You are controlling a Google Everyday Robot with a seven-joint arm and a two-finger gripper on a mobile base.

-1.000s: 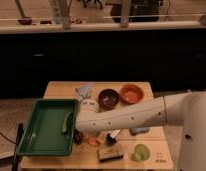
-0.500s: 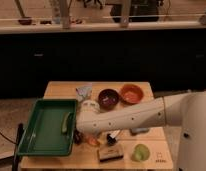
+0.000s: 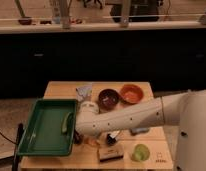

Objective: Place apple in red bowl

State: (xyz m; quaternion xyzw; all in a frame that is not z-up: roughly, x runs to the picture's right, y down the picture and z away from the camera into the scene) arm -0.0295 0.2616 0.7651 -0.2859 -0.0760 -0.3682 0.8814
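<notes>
The apple (image 3: 91, 142) is a small orange-red fruit on the table near the front edge, just right of the green tray. It is partly hidden under the end of my white arm. My gripper (image 3: 90, 137) hangs down from the arm's end right over the apple, and the arm hides most of it. The red bowl (image 3: 131, 93) is shallow and orange-red. It stands at the back right of the table, beside a dark maroon bowl (image 3: 108, 98), and is well away from the gripper.
A green tray (image 3: 43, 131) with a green item (image 3: 65, 122) inside near its right rim fills the table's left side. A brown block (image 3: 110, 154) and a pale green round cup-like thing (image 3: 140, 152) sit at the front. A bluish item (image 3: 84, 91) lies at the back.
The arm's end has shifted slightly down and left over the apple. The bowls and other things have not moved.
</notes>
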